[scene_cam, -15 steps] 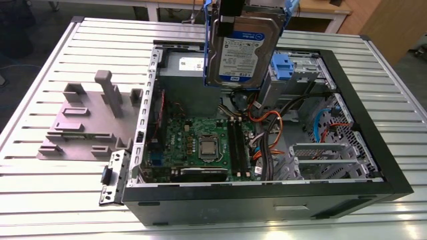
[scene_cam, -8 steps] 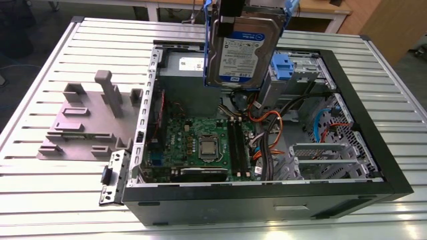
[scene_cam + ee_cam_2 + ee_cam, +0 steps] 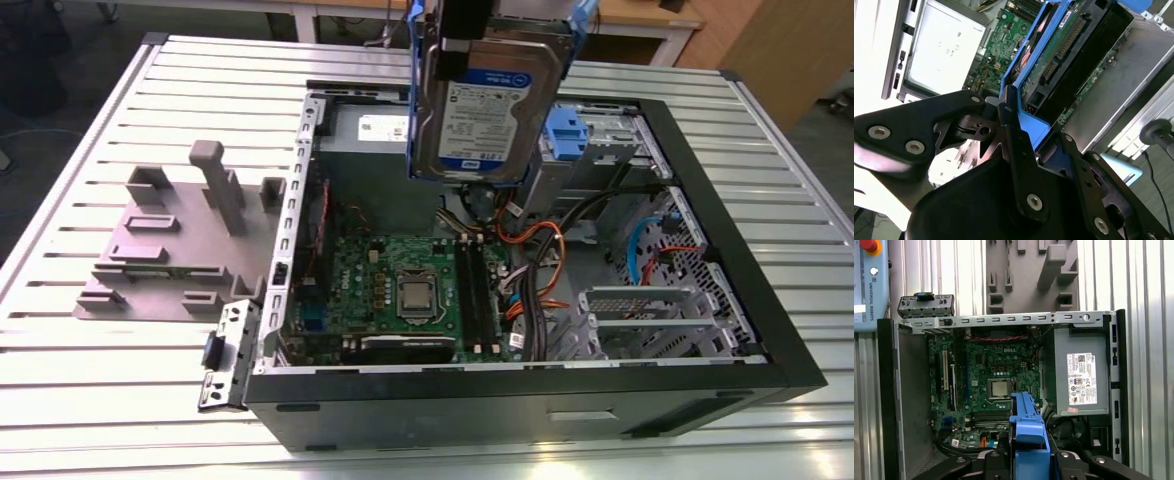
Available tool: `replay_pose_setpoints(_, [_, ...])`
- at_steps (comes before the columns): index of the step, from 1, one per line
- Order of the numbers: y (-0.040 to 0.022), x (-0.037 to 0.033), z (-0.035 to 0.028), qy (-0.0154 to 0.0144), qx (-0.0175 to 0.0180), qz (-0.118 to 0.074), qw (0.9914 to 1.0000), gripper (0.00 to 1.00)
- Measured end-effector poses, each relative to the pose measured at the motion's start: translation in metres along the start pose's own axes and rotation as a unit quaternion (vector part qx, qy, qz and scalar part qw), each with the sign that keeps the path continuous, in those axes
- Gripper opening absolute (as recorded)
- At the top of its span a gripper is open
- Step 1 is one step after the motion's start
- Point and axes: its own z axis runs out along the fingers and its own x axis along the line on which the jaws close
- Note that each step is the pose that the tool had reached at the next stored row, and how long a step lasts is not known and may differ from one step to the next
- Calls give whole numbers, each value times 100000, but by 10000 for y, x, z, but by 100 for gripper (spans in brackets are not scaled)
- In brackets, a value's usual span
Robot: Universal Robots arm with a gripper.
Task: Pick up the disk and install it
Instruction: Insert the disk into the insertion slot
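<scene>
Black metal gripper [image 3: 1004,107] is clamped on the blue plastic carrier of the disk [image 3: 483,110], holding this flat silver drive upright in the air above the open computer case [image 3: 534,395], I think so that its narrow edge faces the bays inside, well apart from the grey holder [image 3: 174,240] on the ribbed bench [image 3: 80,400].

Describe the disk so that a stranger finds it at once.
Find the open black computer case on the slatted table. Above it the gripper holds the disk in the air: a silver slab with a white-and-blue label, framed in blue plastic.
</scene>
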Motion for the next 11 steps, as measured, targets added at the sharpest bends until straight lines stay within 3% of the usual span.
replay_pose_setpoints(6, [-8,66,2,365,24,-2,99999,36])
replay_pose_setpoints(11, [-85,65,2,432,26,-4,99999,36])
